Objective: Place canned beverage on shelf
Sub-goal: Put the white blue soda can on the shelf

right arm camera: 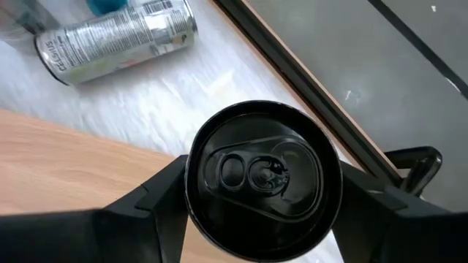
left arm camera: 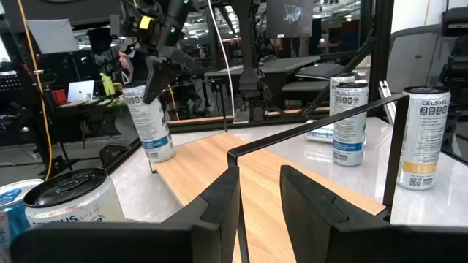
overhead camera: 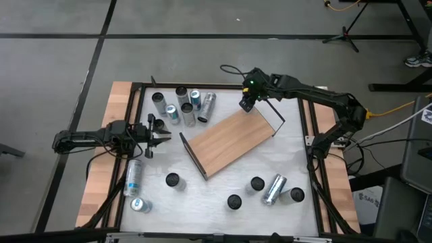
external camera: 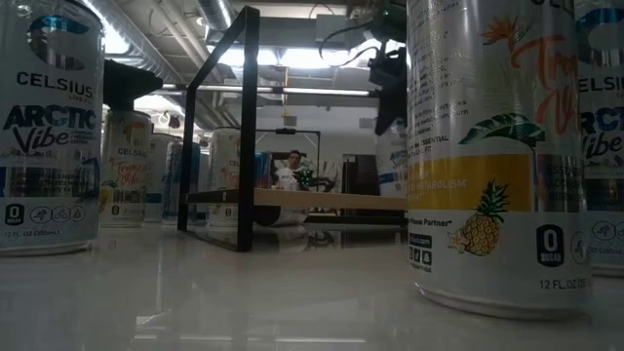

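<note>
Wood-grain shelf (overhead camera: 229, 140) lies flat in the middle of the table (overhead camera: 223, 189), its long axis running diagonally from the near left to the far right. At its far right corner the right hand (overhead camera: 247, 102) is clamped on an upright can (right arm camera: 263, 172) (black top up), seen from above in the right wrist view. The left hand (overhead camera: 160, 138) waits at the table's left edge, fingers slightly apart, pointing toward the shelf.
</note>
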Motion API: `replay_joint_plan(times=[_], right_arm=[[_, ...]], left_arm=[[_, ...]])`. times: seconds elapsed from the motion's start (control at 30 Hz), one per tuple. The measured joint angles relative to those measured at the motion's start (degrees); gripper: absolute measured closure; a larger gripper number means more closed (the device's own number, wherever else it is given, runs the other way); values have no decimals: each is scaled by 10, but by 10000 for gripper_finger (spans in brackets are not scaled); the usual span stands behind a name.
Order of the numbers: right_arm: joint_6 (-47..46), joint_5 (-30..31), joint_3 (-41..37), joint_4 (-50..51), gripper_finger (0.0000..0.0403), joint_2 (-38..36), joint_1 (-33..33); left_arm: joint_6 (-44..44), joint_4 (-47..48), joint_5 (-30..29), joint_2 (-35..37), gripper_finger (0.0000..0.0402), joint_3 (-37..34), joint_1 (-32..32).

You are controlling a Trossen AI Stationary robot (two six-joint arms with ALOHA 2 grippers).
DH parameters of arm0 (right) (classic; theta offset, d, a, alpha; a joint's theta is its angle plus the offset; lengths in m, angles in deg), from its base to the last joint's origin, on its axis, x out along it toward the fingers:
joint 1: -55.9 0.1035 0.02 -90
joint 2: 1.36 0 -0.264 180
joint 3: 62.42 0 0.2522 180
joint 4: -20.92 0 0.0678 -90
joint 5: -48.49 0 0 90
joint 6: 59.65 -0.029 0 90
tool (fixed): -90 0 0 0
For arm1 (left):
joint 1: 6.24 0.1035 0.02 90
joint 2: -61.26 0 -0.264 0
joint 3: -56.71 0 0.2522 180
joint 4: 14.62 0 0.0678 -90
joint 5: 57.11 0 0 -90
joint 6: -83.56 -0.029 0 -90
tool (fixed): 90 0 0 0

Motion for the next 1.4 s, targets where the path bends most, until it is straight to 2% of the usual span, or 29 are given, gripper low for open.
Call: replay_joint_plan(times=[0.2,0.6,1.0,1.4], right_arm=[[0,-1,0,3,156,0,0],[2,-5,-2,10,102,0,-1],[2,-6,0,10,96,0,-1],[1,-7,91,58,95,1,-1]], left_arm=[[0,0,0,0,310,0,0],[0,0,0,0,310,0,0],[0,0,0,0,310,0,0],[0,0,0,0,310,0,0]])
